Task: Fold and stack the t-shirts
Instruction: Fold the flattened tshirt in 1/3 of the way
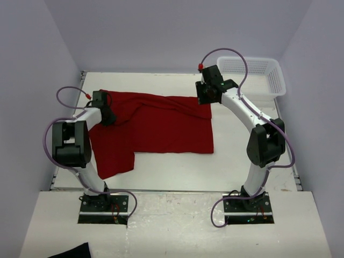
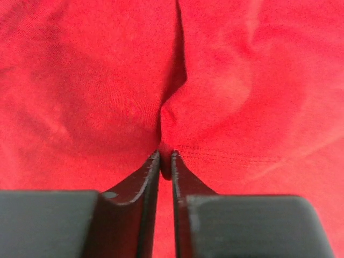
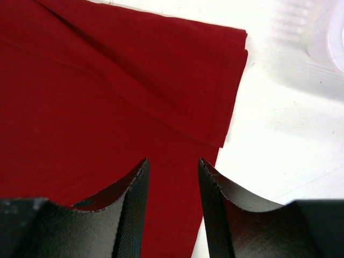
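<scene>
A dark red t-shirt (image 1: 161, 126) lies spread and partly folded across the table, one sleeve or flap hanging toward the near left. My left gripper (image 1: 107, 115) is down on its left part. In the left wrist view the fingertips (image 2: 165, 156) are shut on a small raised pinch of the red t-shirt (image 2: 80, 80). My right gripper (image 1: 206, 97) hovers over the shirt's far right corner. In the right wrist view it (image 3: 173, 161) stands open above the t-shirt's (image 3: 107, 80) folded right edge, with nothing between the fingers.
A white mesh basket (image 1: 274, 80) stands at the far right corner and shows blurred in the right wrist view (image 3: 328, 32). A black cloth scrap (image 1: 72, 251) lies at the near left, below the arm bases. Bare white table (image 3: 279, 134) lies right of the shirt.
</scene>
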`<state>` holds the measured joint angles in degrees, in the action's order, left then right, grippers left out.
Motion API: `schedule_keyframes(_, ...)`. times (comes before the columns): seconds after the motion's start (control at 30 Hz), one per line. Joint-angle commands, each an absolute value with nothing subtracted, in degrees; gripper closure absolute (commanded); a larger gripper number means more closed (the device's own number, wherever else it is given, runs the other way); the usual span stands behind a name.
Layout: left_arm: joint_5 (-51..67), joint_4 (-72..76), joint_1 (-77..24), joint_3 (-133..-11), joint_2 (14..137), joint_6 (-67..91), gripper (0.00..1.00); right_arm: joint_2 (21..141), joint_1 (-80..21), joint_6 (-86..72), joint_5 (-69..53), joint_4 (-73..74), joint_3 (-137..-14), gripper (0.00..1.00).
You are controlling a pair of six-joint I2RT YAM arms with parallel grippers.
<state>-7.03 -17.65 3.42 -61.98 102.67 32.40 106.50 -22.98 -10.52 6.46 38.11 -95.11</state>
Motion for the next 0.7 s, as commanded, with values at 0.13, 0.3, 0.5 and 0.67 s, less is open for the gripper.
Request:
schedule_keyframes(0.13, -6.7, -17.9, 3.9, -64.7, 97.0, 33.0, 0.82, 105.6, -23.8, -10.9, 6.3, 37.8, -96.2, 0.57)
schedule_keyframes(0.3, -6.5, -18.3, 3.9, -65.3, 97.8, 32.9, 1.0, 104.9, -23.9, -10.7, 6.5, 37.7, -95.8, 0.57)
schedule_keyframes(0.5, -6.6, -19.2, 3.9, -65.8, 97.8, 32.9, 0.83, 104.9, -24.1, -10.5, 6.6, 38.0, -96.1, 0.57)
schedule_keyframes(0.67, -7.2, -18.9, 3.8, -64.3, 97.9, 33.0, 0.7, 105.0, -24.2, -10.6, 6.4, 37.8, -95.9, 0.57)
